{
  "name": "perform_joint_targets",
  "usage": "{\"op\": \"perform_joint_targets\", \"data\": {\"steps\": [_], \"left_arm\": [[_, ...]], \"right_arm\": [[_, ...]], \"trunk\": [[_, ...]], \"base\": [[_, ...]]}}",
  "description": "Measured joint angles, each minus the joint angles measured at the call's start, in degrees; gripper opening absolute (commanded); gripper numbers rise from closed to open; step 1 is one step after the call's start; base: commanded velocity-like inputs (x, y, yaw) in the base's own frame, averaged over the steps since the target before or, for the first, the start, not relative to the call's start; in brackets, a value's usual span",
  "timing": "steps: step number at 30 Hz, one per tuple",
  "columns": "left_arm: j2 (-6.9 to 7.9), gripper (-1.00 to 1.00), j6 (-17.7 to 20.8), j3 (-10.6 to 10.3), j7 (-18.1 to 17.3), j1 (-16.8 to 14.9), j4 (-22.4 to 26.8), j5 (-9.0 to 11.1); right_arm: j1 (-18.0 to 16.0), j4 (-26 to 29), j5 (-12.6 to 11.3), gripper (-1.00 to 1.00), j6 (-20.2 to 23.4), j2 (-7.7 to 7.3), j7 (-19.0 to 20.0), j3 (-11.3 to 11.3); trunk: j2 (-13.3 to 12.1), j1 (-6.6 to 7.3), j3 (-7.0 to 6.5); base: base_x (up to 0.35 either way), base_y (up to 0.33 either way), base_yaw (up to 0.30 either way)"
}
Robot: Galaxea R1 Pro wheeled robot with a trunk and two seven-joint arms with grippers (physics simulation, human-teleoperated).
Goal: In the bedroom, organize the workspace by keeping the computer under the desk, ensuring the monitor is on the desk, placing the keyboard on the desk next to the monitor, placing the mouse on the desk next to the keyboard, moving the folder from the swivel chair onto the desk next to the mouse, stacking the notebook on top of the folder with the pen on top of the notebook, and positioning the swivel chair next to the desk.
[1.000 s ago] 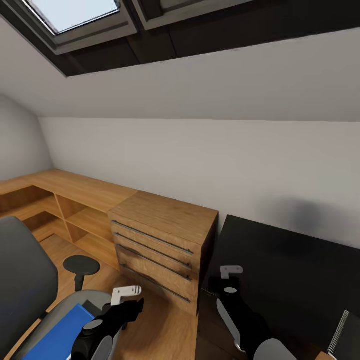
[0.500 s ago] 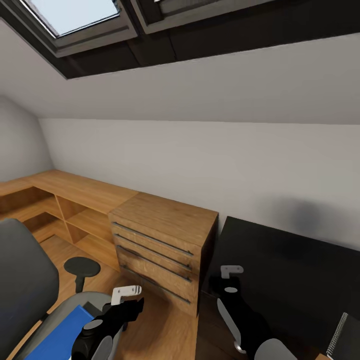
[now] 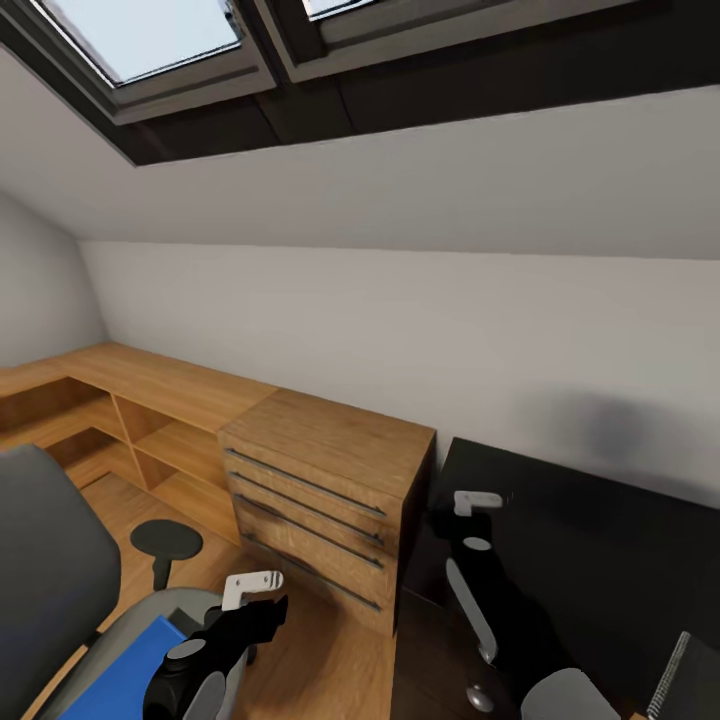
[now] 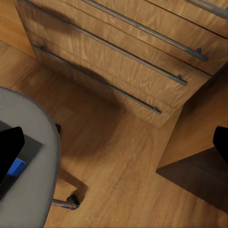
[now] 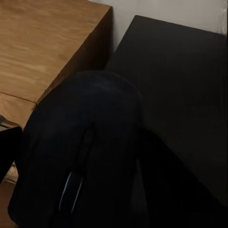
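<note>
- the swivel chair (image 3: 50,570) stands to the left of the wooden drawer chest (image 3: 330,480), on the wood floor in front of it. its grey seat and back face the robot.
- the folder (image 3: 120,670) lies flat on that seat, a bright blue sheet well left of the chest and not yet on the bench.
- the left end effector (image 3: 250,588) hovers between the chair seat and the chest front. in the left wrist view its two fingers stand wide apart with nothing between them.
- the right end effector (image 3: 475,500) hangs just right of the chest, over the near left corner of the bench (image 3: 580,540). its jaws look closed around the mouse (image 5: 85,152), which looms large and dark in the right wrist view.
- the bench's glossy black top stands a narrow gap away from the chest's right side, and the part in view is bare.
- a spiral-bound notebook (image 3: 690,680) sits far right of the chest at the picture's lower corner, apparently on the bench's near edge.
- risks, as judged from here:
  - the mouse is over the bench corner beside the chest, so a release this close to the edge could let it slip into the gap or onto the floor.
  - neither keyboard nor monitor is in sight, so setting the mouse down now might leave it misplaced.
  - dark mouse on dark top gives little contrast, which makes height hard to gauge and a hard drop likely.
  - the chair rolls on castors, and a nudge from the left arm could shift the folder.
</note>
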State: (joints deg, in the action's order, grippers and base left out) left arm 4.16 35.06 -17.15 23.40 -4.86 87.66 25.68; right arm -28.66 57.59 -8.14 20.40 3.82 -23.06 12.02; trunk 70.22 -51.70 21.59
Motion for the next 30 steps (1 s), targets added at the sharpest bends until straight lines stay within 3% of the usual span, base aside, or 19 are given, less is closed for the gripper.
{"op": "perform_joint_targets", "data": {"steps": [2,7,9,16,26,30], "left_arm": [[0.00,1.00,0.00,0.01,0.00,0.00,0.01,0.00],[-0.81,1.00,-0.86,-0.28,0.00,0.00,0.60,0.02],[-1.17,1.00,-0.81,-0.23,0.00,0.00,1.22,0.01],[-1.39,1.00,-0.71,-0.21,0.00,0.00,1.88,0.13],[-1.40,1.00,-0.55,-0.13,0.00,0.00,1.92,0.26],[-1.41,1.00,-0.59,-0.05,-0.08,-0.02,1.90,0.26]], "right_arm": [[0.72,4.00,-0.96,-1.00,2.43,-0.37,-0.11,-0.94],[-0.91,2.41,-1.43,-1.00,1.31,-2.00,-1.50,-2.56],[-0.44,1.77,-0.53,-1.00,1.53,-1.36,-1.92,-3.21],[1.82,4.03,-0.10,-1.00,4.42,-1.92,-1.41,-1.33],[1.98,7.02,-0.10,-1.00,4.73,-2.09,-1.52,-1.40],[2.00,7.14,-0.13,-1.00,4.71,-2.05,-1.56,-1.50]], "trunk": [[-0.80,0.44,-0.36],[-0.81,0.44,-0.36],[-0.81,0.44,-0.35],[-0.81,0.44,-0.35],[-0.81,0.44,-0.36],[-0.81,0.44,-0.41]], "base": [[0.000,0.000,0.000],[0.000,0.000,0.000],[0.000,0.000,0.000],[0.000,0.000,0.000],[0.000,0.000,-0.007],[-0.004,0.000,-0.210]]}}
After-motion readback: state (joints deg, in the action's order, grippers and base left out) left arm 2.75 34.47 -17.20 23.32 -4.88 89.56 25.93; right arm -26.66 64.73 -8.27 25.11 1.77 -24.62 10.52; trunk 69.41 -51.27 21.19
